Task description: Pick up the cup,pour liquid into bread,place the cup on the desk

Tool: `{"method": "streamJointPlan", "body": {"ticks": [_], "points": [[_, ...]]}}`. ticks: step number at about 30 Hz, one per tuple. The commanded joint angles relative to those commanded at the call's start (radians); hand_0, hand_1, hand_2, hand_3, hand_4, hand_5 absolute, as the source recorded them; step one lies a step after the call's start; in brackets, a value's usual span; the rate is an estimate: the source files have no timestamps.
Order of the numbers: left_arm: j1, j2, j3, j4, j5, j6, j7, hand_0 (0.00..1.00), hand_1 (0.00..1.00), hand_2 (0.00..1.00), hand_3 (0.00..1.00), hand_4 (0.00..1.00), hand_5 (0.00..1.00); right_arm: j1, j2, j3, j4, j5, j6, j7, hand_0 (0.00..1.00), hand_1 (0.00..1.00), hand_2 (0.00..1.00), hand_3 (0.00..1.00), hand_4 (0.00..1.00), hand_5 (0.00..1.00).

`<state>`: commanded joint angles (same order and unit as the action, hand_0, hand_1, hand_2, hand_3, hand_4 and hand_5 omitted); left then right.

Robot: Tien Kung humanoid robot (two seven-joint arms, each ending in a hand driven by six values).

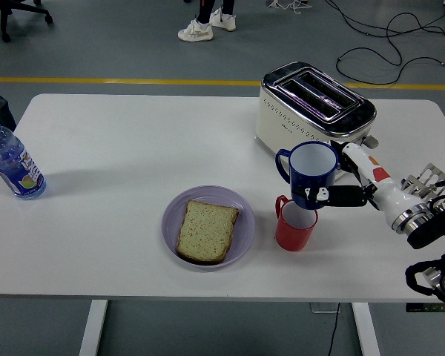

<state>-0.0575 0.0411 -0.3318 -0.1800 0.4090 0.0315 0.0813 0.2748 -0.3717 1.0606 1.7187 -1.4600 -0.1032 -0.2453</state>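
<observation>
My right hand (340,185) is shut on a blue cup (310,172) with a white inside, held upright in the air. The cup hangs just above and behind a red cup (294,225) that stands on the table, and partly hides its rim. A slice of bread (205,231) lies on a purple plate (245,222) to the left of the red cup. The blue cup's handle points left, toward the plate's side. My left arm does not show.
A cream toaster (311,119) stands right behind the blue cup. A water bottle (11,163) stands at the table's (119,148) far left edge. A person's feet show on the floor beyond the table.
</observation>
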Motion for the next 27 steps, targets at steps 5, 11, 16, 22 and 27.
{"method": "streamJointPlan", "body": {"ticks": [5,11,16,22,27], "points": [[0.003,-0.001,-0.005,0.0,-0.002,-0.002,-0.002,0.681,0.722,0.748,0.675,0.443,0.942,0.136,0.016,-0.117,-0.075,-0.127,-0.078,-0.116,0.239,0.143,0.38,0.457,0.643,0.101],[0.006,-0.001,0.008,0.0,-0.023,0.0,-0.006,0.68,0.721,0.748,0.675,0.443,0.941,0.273,0.051,-0.233,-0.142,-0.173,-0.143,-0.171,0.243,0.154,0.387,0.46,0.623,0.104],[0.007,-0.002,0.009,0.0,-0.026,0.0,-0.005,0.68,0.721,0.749,0.676,0.441,0.943,0.358,0.073,-0.333,-0.174,-0.197,-0.171,-0.179,0.241,0.157,0.388,0.46,0.615,0.112],[0.012,-0.003,0.025,0.0,-0.031,0.001,-0.002,0.679,0.722,0.749,0.678,0.44,0.942,0.428,0.097,-0.464,-0.22,-0.218,-0.176,-0.16,0.24,0.154,0.388,0.461,0.615,0.111],[0.016,0.001,0.043,0.0,-0.04,0.002,-0.001,0.679,0.722,0.75,0.678,0.441,0.948,0.466,0.105,-0.534,-0.239,-0.274,-0.216,-0.118,0.242,0.167,0.39,0.464,0.601,0.114]]}}
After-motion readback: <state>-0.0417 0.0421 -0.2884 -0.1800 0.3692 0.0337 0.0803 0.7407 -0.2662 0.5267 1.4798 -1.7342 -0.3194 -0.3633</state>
